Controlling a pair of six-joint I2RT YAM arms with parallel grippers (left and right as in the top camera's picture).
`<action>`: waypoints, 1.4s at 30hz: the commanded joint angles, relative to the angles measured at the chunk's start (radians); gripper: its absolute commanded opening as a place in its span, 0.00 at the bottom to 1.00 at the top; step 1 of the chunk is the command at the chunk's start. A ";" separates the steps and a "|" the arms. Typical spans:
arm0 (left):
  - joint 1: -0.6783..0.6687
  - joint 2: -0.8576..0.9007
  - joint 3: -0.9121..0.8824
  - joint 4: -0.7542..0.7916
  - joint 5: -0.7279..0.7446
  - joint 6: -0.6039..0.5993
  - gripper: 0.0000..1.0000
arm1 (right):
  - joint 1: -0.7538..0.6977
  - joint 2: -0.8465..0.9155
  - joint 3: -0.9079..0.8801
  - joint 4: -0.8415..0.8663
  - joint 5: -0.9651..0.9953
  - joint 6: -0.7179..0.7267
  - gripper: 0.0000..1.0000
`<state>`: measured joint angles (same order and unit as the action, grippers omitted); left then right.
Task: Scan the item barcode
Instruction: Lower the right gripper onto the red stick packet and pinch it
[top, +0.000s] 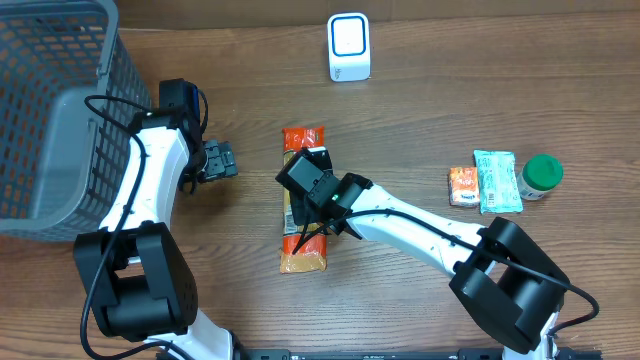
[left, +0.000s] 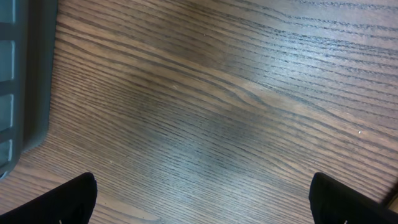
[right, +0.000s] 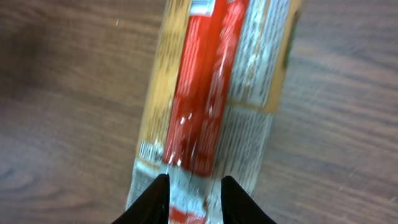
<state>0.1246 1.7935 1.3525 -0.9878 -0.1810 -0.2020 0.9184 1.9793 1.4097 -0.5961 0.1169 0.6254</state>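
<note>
We are at the grasp: mid-frame, the right jaws are closing on the long orange-and-red foil snack packet (top: 303, 140) lying on the wooden table (top: 450, 80); the left jaws gape wide. Next we should lift it, barcode facing the white box scanner (top: 349, 46), top centre

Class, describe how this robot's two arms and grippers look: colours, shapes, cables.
Both the left arm and right arm have smooth white link shells joined by bulky black joints, with thin black cables looping alongside. The left gripper and right gripper are black, each ending in two tapered black fingers.
</note>
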 joint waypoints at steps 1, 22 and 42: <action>0.000 -0.021 0.004 0.001 -0.010 0.015 1.00 | -0.004 -0.019 -0.003 0.007 0.049 0.009 0.28; 0.000 -0.021 0.004 0.001 -0.010 0.015 1.00 | 0.003 0.078 -0.003 0.018 0.008 0.067 0.10; 0.000 -0.021 0.004 0.001 -0.010 0.015 1.00 | -0.046 -0.214 0.000 -0.110 0.066 -0.448 0.04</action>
<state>0.1246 1.7935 1.3525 -0.9878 -0.1810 -0.2020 0.8772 1.7782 1.4052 -0.6880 0.1272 0.2996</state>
